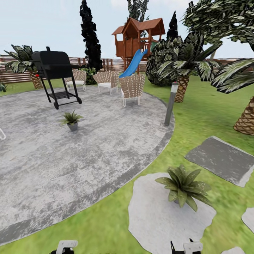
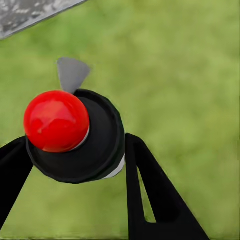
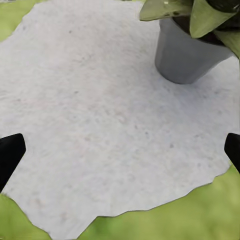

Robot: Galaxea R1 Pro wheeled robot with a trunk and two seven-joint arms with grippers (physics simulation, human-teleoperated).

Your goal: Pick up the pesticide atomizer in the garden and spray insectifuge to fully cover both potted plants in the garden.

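The pesticide atomizer (image 2: 95,145) is seen from above its round red top, a dark bottle clamped between the black fingers (image 2: 150,190) of my left gripper (image 2: 75,150), over green lawn. One potted plant (image 1: 183,187) with pointed speckled leaves stands on a pale stepping stone just ahead to the right. Its grey pot (image 3: 187,52) shows in the right wrist view, beyond my right gripper (image 3: 122,150), which is wide open and holds nothing. The other potted plant (image 1: 71,120) sits farther off on the round grey patio (image 1: 53,169).
On the patio stand a black grill (image 1: 56,76) and wicker chairs (image 1: 132,86). A grey post lamp (image 1: 170,104) stands at the patio's edge. Palms (image 1: 183,76) rise to the right, a grey slab (image 1: 220,158) lies in the lawn, and a playhouse with a blue slide (image 1: 135,42) stands behind.
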